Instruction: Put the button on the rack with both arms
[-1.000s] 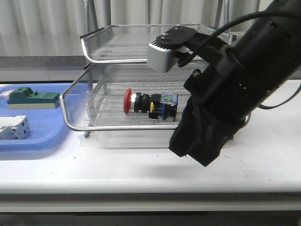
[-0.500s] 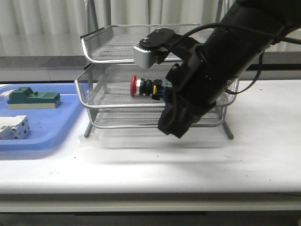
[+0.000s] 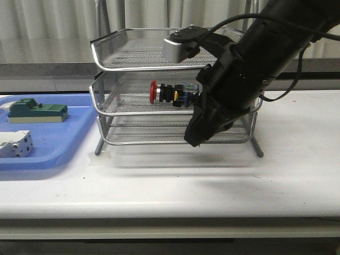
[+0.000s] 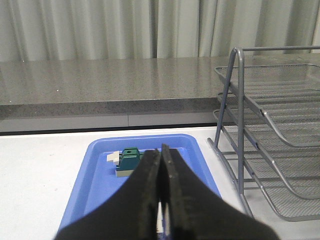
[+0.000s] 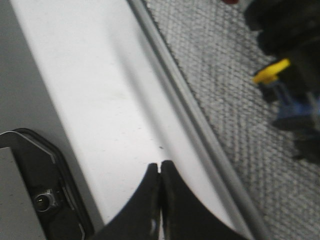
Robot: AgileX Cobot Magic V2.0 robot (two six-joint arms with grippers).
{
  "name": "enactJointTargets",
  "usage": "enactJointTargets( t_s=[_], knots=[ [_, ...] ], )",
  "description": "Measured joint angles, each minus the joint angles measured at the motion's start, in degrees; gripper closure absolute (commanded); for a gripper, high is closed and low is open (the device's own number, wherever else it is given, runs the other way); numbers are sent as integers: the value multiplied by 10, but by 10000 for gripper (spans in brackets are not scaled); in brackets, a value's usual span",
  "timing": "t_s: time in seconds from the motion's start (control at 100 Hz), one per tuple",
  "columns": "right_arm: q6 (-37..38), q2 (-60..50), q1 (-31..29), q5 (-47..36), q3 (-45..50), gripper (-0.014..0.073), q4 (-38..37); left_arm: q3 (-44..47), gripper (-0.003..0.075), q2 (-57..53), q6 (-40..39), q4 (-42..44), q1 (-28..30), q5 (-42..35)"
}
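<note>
Button [image 3: 169, 94] lying in rack [image 3: 114, 103] middle tier | right pincer [image 5: 160, 172] closed, empty | left pincer [image 4: 161, 165] closed

Right claw [image 5: 160, 172] closed, rack [image 5: 200, 125] rim beside it, button [image 5: 290, 75] on mesh

Button [image 3: 169, 94] on the rack's [image 3: 114, 85] middle tier, tray [image 3: 50, 154] with two blocks left of it

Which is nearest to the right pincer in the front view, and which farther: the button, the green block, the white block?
From the right pincer:
1. The button, just up-left, on the rack's middle tier.
2. The green block, far left on the blue tray.
3. The white block, at the tray's left end.
</note>
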Motion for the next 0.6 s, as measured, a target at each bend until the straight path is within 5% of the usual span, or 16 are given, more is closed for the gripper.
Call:
enactJointTargets(
  t_s=[0.31,0.6],
  knots=[
    [121,-79,0,54,0,654,-16,0,740,0,0,0,0,0],
    [365,-211,0,81,2,654,-214,0,740,0,0,0,0,0]
  ],
)
